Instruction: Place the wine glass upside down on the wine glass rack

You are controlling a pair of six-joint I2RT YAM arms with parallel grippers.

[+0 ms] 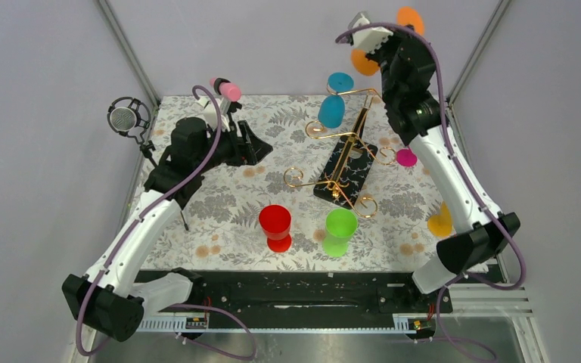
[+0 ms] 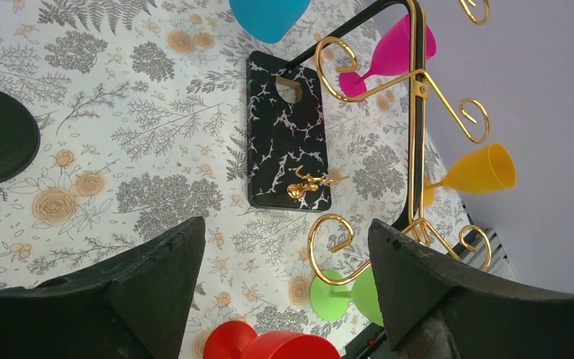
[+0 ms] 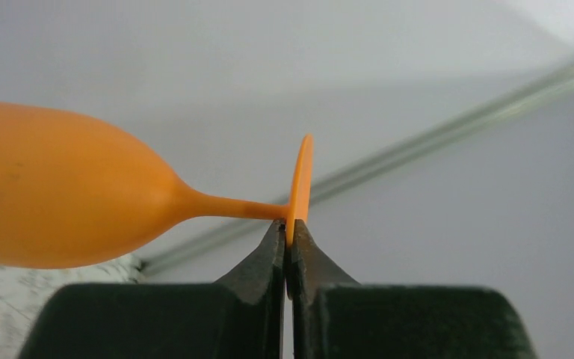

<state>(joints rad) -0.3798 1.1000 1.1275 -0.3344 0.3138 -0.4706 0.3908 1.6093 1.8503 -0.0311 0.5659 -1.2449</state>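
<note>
Plain lilac-grey walls (image 1: 45, 76) enclose the table (image 1: 227, 200), covered in a print of grey ferns and tan roses; metal struts (image 1: 125, 45) rise at eleven and one o'clock; light soft, even.

My left arm (image 1: 140, 227) and right arm (image 1: 454, 178) wear smooth white shells on the long links, with blocky black housings at the joints. A purple cable (image 1: 442, 83) loops along each. My left gripper (image 2: 288, 277) has broad matte-black wedge fingers (image 2: 149, 277); my right gripper (image 3: 288, 243) tapers to thin black tips.
</note>
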